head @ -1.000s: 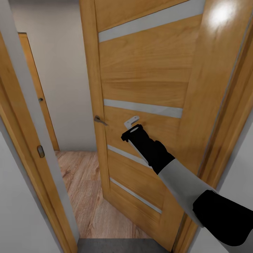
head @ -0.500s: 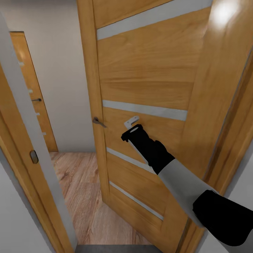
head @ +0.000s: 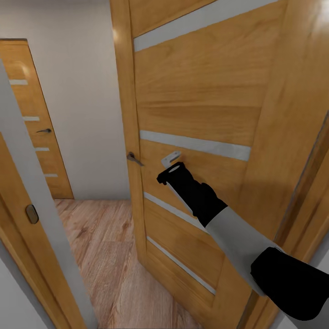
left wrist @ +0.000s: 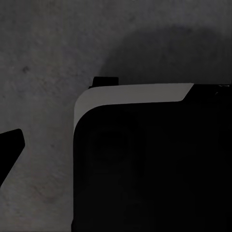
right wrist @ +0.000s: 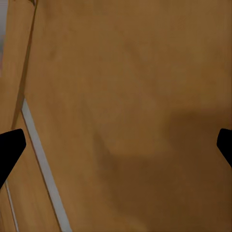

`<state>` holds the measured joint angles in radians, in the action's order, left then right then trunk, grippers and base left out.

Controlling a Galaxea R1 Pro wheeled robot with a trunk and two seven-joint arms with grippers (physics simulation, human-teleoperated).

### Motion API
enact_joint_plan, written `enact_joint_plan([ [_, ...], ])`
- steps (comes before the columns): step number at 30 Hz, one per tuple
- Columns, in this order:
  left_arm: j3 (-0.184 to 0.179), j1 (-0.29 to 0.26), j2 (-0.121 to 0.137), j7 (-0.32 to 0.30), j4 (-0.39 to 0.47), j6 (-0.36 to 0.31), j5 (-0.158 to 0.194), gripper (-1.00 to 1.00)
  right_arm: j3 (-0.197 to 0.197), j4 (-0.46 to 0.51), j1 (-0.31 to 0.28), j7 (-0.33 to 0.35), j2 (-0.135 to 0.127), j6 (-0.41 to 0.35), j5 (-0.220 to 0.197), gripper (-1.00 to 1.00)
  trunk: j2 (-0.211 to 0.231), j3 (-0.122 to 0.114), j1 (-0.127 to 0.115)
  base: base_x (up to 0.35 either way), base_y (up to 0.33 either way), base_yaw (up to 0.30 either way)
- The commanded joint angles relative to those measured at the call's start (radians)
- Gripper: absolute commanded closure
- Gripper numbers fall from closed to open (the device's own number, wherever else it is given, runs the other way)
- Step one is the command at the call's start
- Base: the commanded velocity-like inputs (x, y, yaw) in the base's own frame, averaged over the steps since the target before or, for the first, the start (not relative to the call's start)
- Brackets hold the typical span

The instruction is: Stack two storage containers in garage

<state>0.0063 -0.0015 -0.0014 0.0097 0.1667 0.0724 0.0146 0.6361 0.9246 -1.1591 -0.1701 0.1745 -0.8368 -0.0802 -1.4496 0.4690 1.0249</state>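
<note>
The two storage containers are out of view. My right arm reaches forward to an orange-brown wooden door with frosted strips, which stands partly open. The right gripper is in front of the door's face, a little to the right of its metal handle. In the right wrist view the right gripper is open, fingertips far apart, with the door panel close in front and nothing between them. The left gripper hangs over grey speckled floor, one fingertip showing beside a dark part of the robot.
The door frame with its latch plate stands close on the left. Through the gap lies light wood plank floor, a white wall and a second wooden door further back. The passage between frame and door is narrow.
The view has shifted forward and left: the far door shows more fully and the grey strip at the bottom is gone. The open door's edge sits slightly further right. The arm holds its pose.
</note>
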Motion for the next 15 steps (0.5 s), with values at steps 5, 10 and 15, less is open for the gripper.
enact_joint_plan([
  [5,0.001,0.000,0.000,0.001,0.000,0.003,0.002,-1.00,0.002,0.000,-0.001,-0.012,0.000,-0.005,0.007,-1.00,0.000,0.001,0.000,0.003,0.000,0.000],
  [10,0.001,0.000,0.000,0.001,0.000,0.003,0.001,-1.00,0.002,0.004,-0.001,-0.012,0.000,-0.005,0.008,-1.00,0.000,0.001,0.000,0.000,0.000,0.000],
  [15,0.001,0.000,0.000,0.000,0.000,0.003,0.000,-1.00,0.033,0.074,0.001,-0.004,0.000,-0.006,0.005,-1.00,0.000,0.001,0.000,0.000,0.000,0.000],
])
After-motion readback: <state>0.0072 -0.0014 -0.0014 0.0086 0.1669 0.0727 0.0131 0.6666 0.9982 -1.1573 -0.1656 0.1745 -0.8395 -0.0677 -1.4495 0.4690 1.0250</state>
